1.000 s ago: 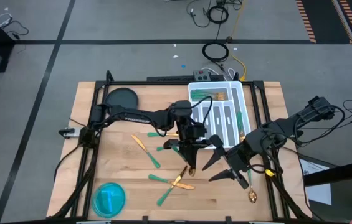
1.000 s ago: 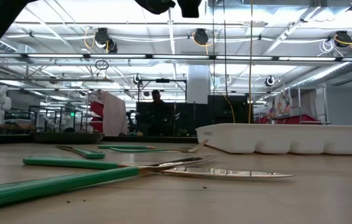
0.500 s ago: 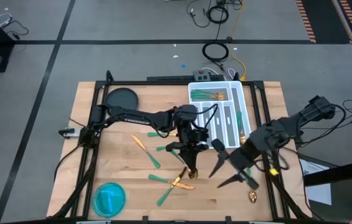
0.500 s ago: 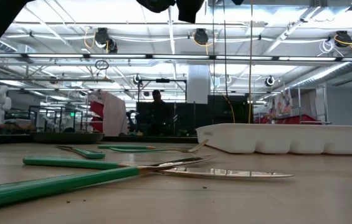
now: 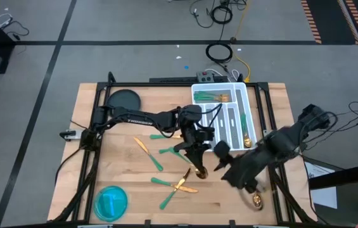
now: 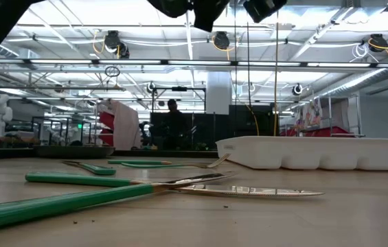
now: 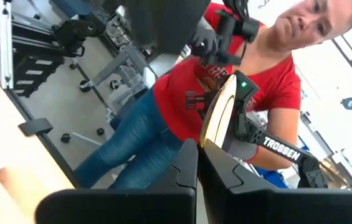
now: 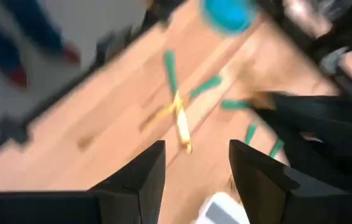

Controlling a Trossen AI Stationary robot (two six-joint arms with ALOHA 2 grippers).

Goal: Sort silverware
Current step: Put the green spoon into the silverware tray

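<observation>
Over the wooden table [image 5: 121, 177], a gold-headed spoon [image 7: 218, 115] is hanging pinched in the left gripper [image 5: 197, 166], its long axis pointing toward the front edge of the table, past the right gripper [image 5: 228, 166], which is waiting spread just beside it.

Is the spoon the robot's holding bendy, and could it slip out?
Probably stiff: the spoon sticks straight out of the shut left gripper without drooping. Its shiny gold head looks smooth, so it might twist or slip. The right gripper hovers open beside it.
</observation>
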